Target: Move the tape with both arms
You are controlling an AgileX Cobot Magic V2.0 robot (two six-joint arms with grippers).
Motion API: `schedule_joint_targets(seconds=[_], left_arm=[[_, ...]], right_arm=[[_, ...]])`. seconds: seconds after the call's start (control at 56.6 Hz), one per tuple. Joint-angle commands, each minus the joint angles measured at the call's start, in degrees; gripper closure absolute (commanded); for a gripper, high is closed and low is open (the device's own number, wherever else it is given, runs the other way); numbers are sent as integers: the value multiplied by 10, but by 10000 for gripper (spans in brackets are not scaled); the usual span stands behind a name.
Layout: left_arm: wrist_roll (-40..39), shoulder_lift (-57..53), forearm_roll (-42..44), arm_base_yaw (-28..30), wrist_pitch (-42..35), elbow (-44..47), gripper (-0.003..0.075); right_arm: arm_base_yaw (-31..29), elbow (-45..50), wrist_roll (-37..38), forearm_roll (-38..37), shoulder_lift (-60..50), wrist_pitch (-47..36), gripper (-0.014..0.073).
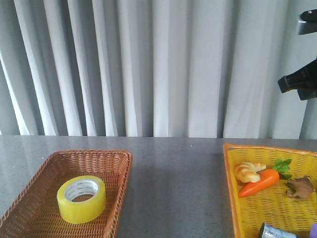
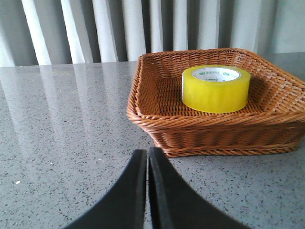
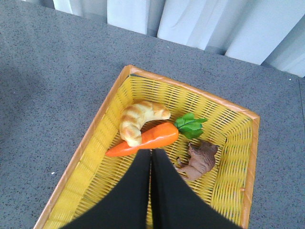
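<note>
The yellow tape [image 1: 81,198] lies flat in the brown wicker basket [image 1: 119,163] at the front left of the table; it also shows in the left wrist view [image 2: 216,88]. My left gripper [image 2: 147,153] is shut and empty, low over the table just outside the brown basket's [image 2: 143,90] near corner. My right gripper [image 3: 151,153] is shut and empty, high above the yellow basket [image 3: 228,114]. Part of the right arm [image 1: 302,79] shows at the upper right of the front view. The left arm is out of the front view.
The yellow basket [image 1: 230,178] at the front right holds a croissant [image 1: 249,171], a toy carrot [image 1: 260,182], a brown toy animal [image 1: 299,188] and a silvery can [image 1: 277,231]. White curtains hang behind the grey table [image 1: 178,183].
</note>
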Motion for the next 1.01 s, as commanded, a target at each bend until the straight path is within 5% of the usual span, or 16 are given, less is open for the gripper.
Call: schedule_joint_targets(seconds=[0.0, 0.336, 0.672, 0.99], left_arm=[[-5, -9, -6, 2, -36, -4, 727], [-5, -9, -6, 2, -36, -4, 727], [-5, -9, -6, 2, -36, -4, 727], [-5, -9, -6, 2, -36, -4, 727]], right_arm=[[-2, -14, -3, -4, -21, -13, 602], [-2, 40, -2, -3, -48, -43, 602], [-6, 536, 117, -4, -268, -541, 602], [-38, 859, 115, -5, -538, -622, 602]])
